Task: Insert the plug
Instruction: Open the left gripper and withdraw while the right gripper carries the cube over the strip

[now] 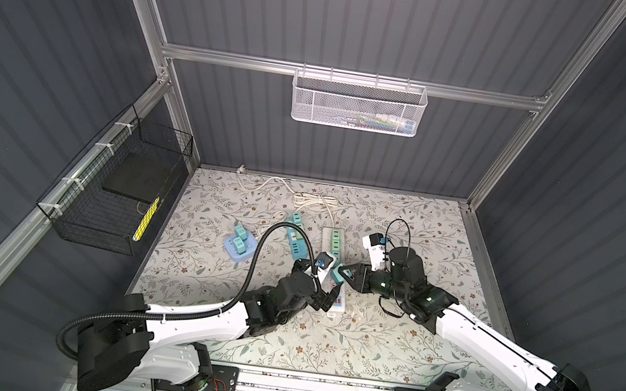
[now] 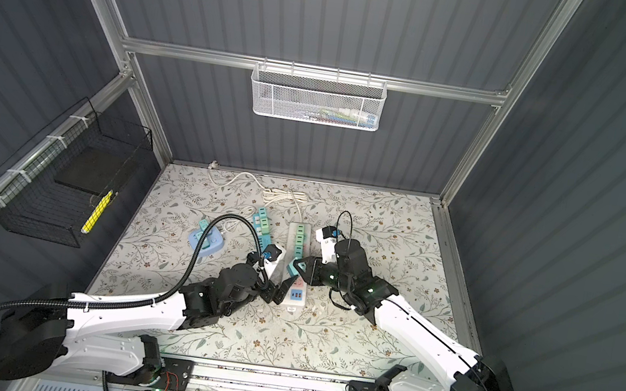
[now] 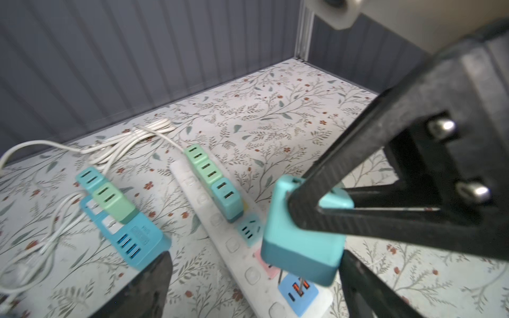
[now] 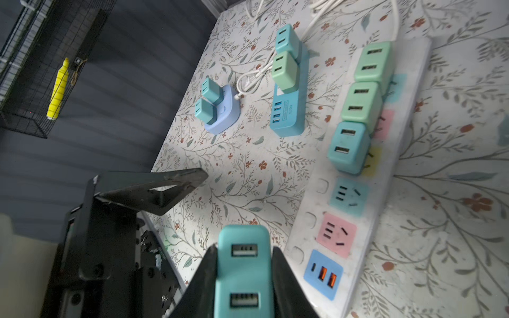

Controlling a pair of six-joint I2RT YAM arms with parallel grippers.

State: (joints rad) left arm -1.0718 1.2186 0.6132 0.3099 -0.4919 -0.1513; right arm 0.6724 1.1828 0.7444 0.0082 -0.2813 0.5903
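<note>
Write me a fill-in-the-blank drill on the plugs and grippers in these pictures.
1. The teal plug is clamped in the ___.
2. The left gripper has its jaws ___.
3. The white power strip already carries ___ plugs in a row.
4. The round lilac base carries ___ plugs.
Missing words: right gripper; open; three; two.

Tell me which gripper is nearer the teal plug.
Right. The right gripper is shut on the teal plug over the white power strip; the left gripper stands open close beside it.
</note>
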